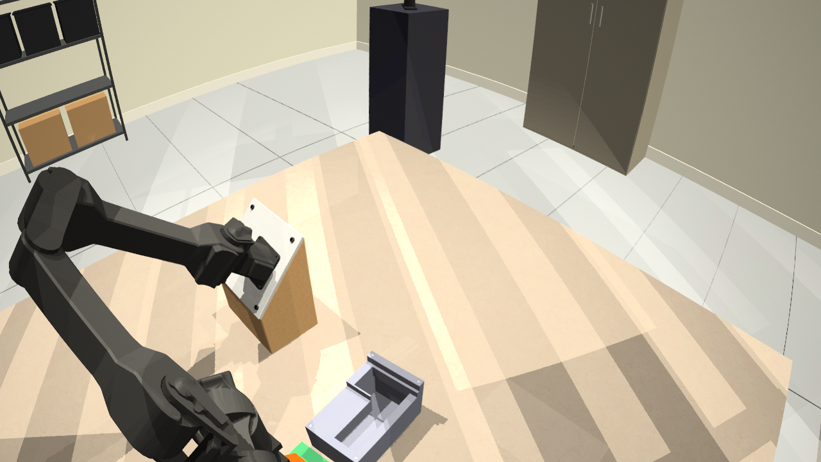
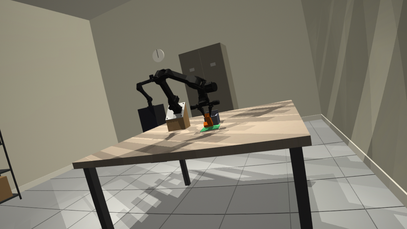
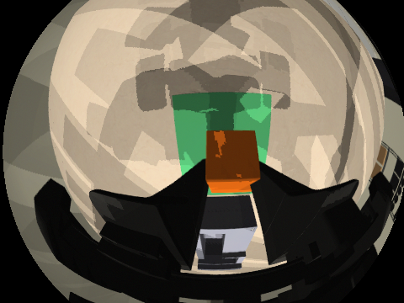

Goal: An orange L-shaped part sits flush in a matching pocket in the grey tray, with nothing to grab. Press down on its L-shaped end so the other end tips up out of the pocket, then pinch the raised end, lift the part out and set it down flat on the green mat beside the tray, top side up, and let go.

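Note:
My gripper [image 2: 207,115] [image 3: 228,164] is shut on the upper end of the orange part [image 2: 208,120] [image 3: 232,153]. The part is held steeply tilted, almost upright, with its L-shaped end low over the green mat [image 2: 210,129] [image 3: 189,126]. Whether that end touches the mat I cannot tell. The grey tray [image 1: 338,409] [image 2: 217,118] [image 3: 241,236] stands just beside the mat, its pocket empty. In the top view the fingers are hidden, and only a corner of the part and of the mat shows at the bottom edge.
The arm's base sits on a wooden block [image 1: 290,292] [image 2: 177,125] with a sloping white plate [image 1: 269,221], to one side of the tray. The wooden table [image 1: 401,275] [image 2: 250,125] bears them all. A dark pedestal [image 1: 407,74] [image 2: 150,115] and a cabinet [image 1: 591,74] stand beyond the table.

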You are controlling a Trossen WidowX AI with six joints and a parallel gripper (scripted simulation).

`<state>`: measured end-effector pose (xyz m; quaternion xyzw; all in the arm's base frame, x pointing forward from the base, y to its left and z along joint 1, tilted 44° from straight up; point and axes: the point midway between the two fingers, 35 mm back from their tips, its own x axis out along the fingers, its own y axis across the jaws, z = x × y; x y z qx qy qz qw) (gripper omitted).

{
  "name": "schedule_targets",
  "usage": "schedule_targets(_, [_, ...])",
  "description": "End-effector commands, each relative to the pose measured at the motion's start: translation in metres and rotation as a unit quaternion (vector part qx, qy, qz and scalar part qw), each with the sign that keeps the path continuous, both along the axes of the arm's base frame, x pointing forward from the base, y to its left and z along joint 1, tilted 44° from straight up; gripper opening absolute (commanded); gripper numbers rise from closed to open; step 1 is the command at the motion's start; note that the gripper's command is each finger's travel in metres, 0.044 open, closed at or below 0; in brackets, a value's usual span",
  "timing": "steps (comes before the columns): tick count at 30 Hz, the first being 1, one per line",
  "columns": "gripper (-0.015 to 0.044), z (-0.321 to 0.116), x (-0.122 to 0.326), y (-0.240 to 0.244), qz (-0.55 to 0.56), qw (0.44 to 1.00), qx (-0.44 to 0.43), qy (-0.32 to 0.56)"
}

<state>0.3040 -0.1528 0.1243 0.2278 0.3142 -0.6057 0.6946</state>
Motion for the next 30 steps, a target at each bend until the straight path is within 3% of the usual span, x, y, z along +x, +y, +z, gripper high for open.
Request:
schedule_targets(1, [0.0, -0.002, -0.001, 0.0, 0.002, 1.0, 0.002, 0.003])
schedule_targets(13, [0.0, -0.001, -0.001, -0.001, 0.0, 1.0, 0.0, 0.002])
schedule_targets(23, [0.0263, 0.0, -0.001, 0.001, 0.0, 1.0, 0.001, 0.002])
schedule_targets(28, [0.0394, 0.032, 0.0, 0.035, 0.001, 1.0, 0.005, 0.003])
schedule_targets(30, [0.04, 0.052, -0.004, 0.054, 0.001, 1.0, 0.005, 0.004])
